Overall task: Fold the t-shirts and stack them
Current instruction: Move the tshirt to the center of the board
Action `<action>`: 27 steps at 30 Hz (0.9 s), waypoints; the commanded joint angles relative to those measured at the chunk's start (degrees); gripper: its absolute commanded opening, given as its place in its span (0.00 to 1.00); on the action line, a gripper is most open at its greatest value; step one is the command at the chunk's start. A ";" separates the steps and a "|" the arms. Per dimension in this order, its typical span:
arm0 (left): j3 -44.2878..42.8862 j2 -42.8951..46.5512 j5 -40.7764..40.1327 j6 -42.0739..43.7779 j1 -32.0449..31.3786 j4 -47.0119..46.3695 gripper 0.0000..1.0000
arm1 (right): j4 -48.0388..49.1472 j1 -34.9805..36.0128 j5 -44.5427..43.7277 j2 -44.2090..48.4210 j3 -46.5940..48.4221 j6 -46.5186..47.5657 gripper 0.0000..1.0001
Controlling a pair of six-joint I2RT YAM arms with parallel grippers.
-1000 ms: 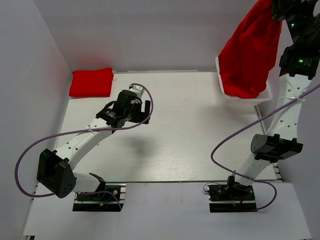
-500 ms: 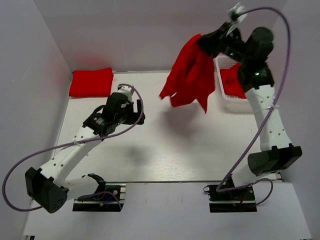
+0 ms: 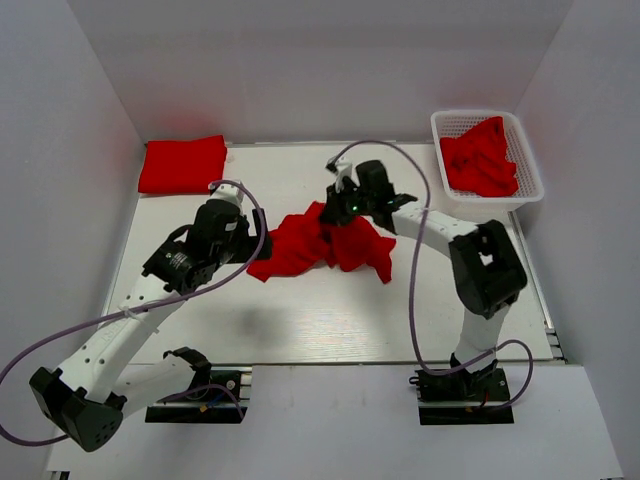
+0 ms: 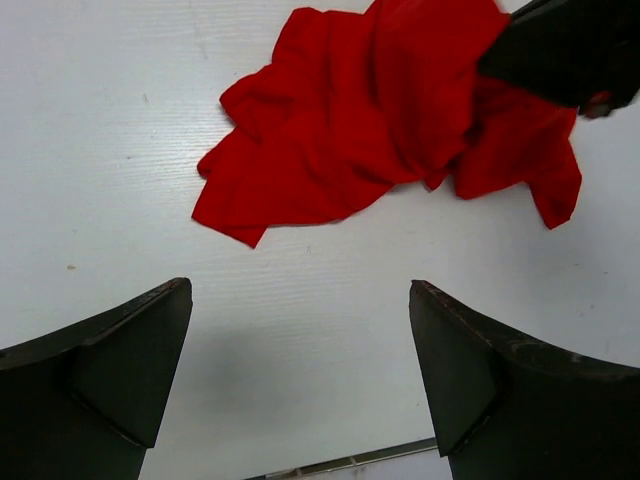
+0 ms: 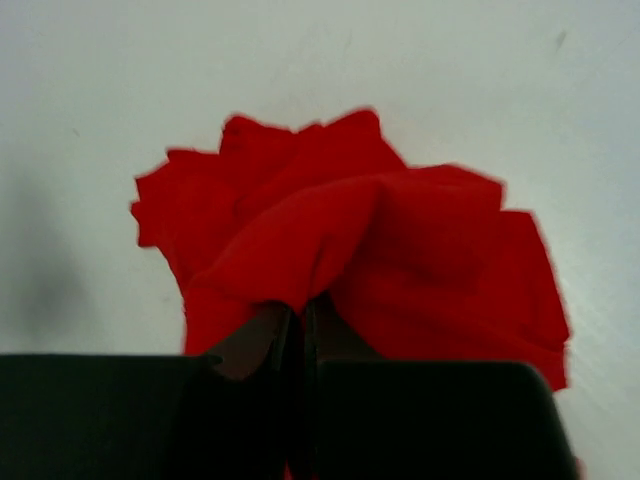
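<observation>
A crumpled red t-shirt (image 3: 320, 246) lies on the middle of the table; it also shows in the left wrist view (image 4: 390, 130) and the right wrist view (image 5: 400, 250). My right gripper (image 3: 343, 212) is shut on a fold of it near its top edge (image 5: 300, 305). My left gripper (image 3: 255, 245) is open and empty, just left of the shirt's left corner (image 4: 300, 330). A folded red t-shirt (image 3: 182, 164) lies at the far left corner. More red t-shirts (image 3: 482, 158) lie in the white mesh basket (image 3: 528, 190) at the far right.
White walls close in the table on the left, back and right. The right arm (image 3: 440, 232) stretches across the table from its base (image 3: 465, 385) toward the middle. Purple cables loop beside both arms.
My right gripper has carried a t-shirt from above the basket leftward and down onto the middle of the table. My left arm has moved slightly left and nearer.
</observation>
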State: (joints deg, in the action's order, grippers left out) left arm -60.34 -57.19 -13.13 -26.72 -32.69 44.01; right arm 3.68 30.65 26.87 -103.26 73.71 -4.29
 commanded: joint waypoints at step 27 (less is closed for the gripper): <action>-2.24 -2.49 0.03 -3.34 0.34 5.91 1.00 | -10.97 5.03 -31.42 36.25 -16.31 -9.24 0.90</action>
State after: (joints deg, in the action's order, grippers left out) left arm -60.93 -60.29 -12.91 -29.65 -32.69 49.56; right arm -3.18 35.86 1.67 -71.46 61.36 -11.38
